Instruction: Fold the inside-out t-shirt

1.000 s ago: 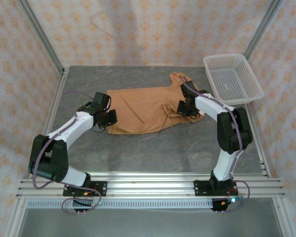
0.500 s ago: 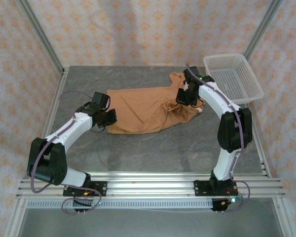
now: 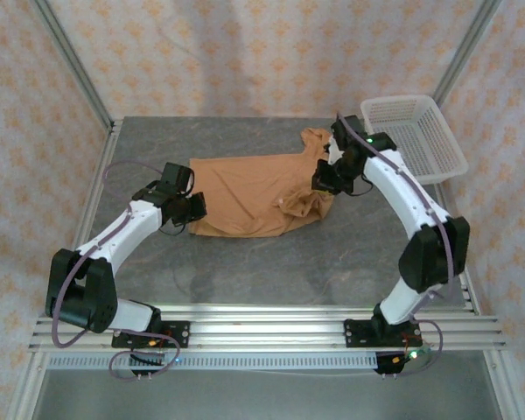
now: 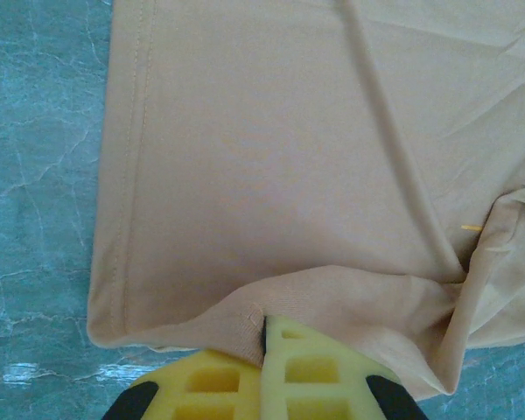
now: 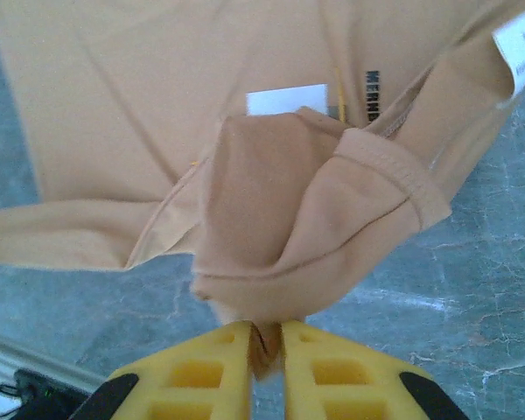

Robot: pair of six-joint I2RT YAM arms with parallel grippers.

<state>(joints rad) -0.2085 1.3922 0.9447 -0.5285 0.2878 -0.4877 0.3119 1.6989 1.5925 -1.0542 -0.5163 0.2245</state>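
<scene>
Now my left pincer [image 4: 264,325] is closed on the t-shirt [image 4: 271,157] hem, low in frame; my right pincer [image 5: 264,337] nips a bunched fold. Soft, limp cloth, I judge; better to grip at seams.

basket [image 3: 416,140]: white mesh, far right table corner | table [image 3: 271,262]: grey marbled top | walls [image 3: 245,52]: pale patterned

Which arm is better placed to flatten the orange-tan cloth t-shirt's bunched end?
Right, probably: the right gripper pinches the bunched end of the orange-tan t-shirt; the left gripper holds its flat end.
</scene>
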